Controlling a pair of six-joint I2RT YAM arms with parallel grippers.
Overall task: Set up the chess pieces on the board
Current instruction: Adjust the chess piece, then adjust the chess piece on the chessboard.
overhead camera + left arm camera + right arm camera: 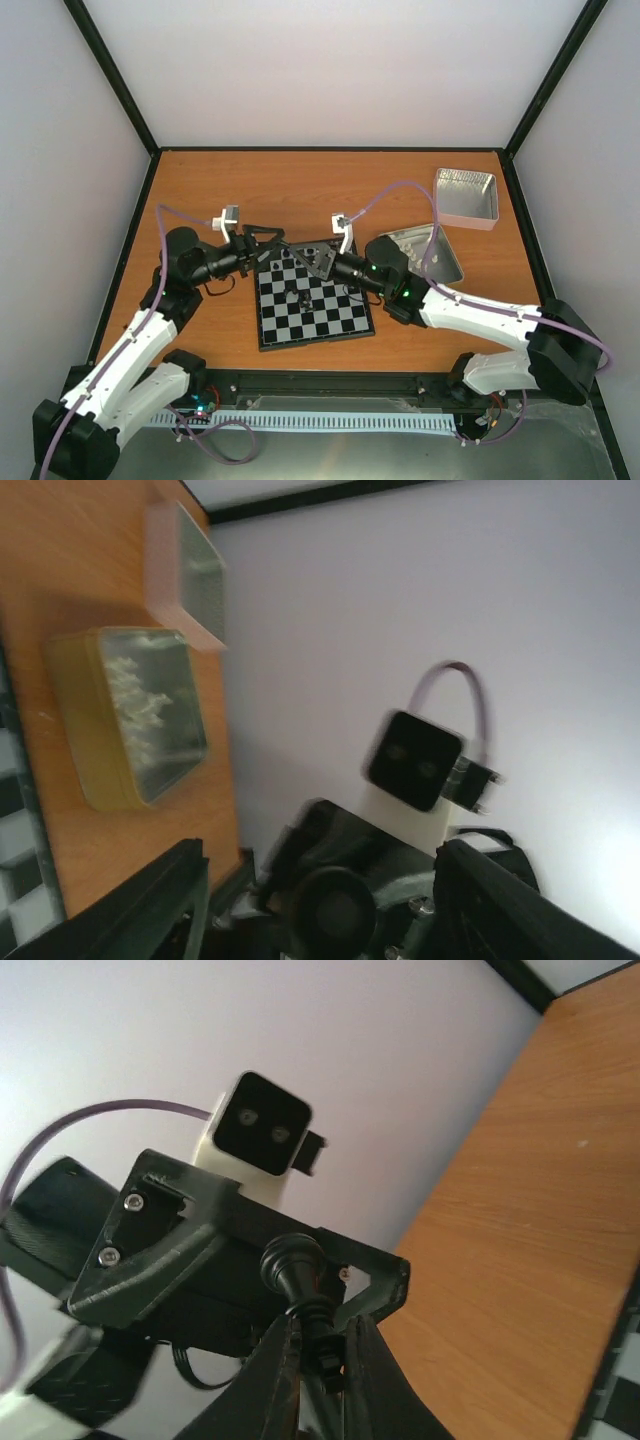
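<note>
The board lies on the table in front of both arms, with a small black chess piece standing near its middle. Above the board's far edge the two grippers meet tip to tip. My right gripper is shut on another black chess piece, whose round end points at the left gripper. My left gripper is open, its fingers wide on either side of that piece's round end and clear of it. From above, the left gripper and right gripper hide the held piece.
A shiny metal tin holding cream-white pieces stands right of the board. A second tin sits at the back right. White walls with black corner posts close in the orange table.
</note>
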